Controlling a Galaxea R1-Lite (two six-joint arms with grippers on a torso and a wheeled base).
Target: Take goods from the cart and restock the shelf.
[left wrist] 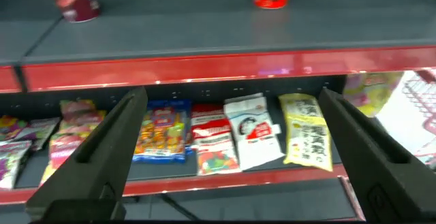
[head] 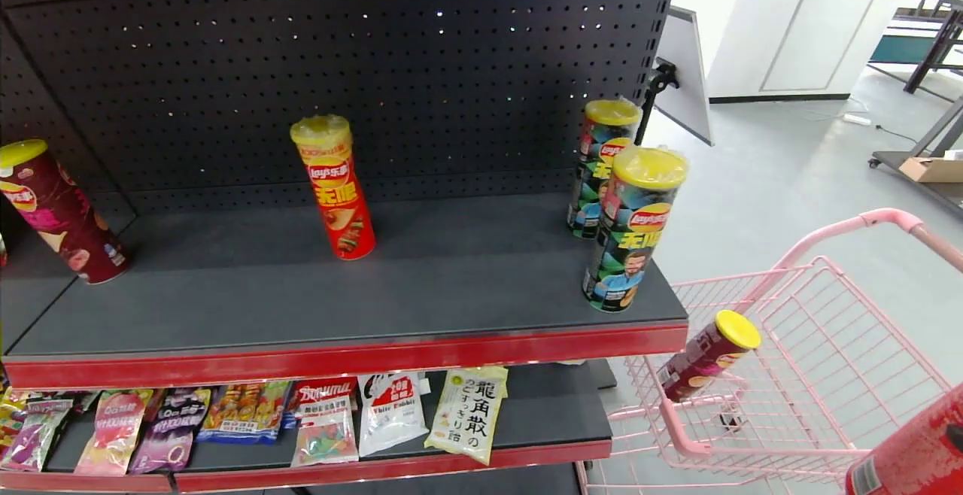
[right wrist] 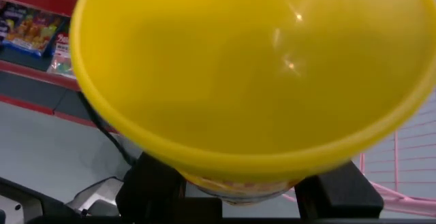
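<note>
Grey floor point(head: 790, 179) lay under the pink cart point(head: 681, 427). Nearest, by the cart's near rim, the right gripper point(right wrist: 245, 186) was clamped on a red can point(head: 914, 446) with a yellow lid point(right wrist: 252, 67). It would best be lifted upright, clear of that rim, and set on the shelf point(head: 338, 356) beside the matching can point(head: 335, 186), away from the green cans point(head: 632, 228). The left gripper point(left wrist: 233, 94) held its jaws apart before the snack bags point(left wrist: 245, 125). Inside the cart one maroon can point(head: 707, 356) leaned.

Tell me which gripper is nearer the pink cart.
Right. The right gripper, holding a can, is by the cart; the left gripper faces the snack bags, farther off.
</note>
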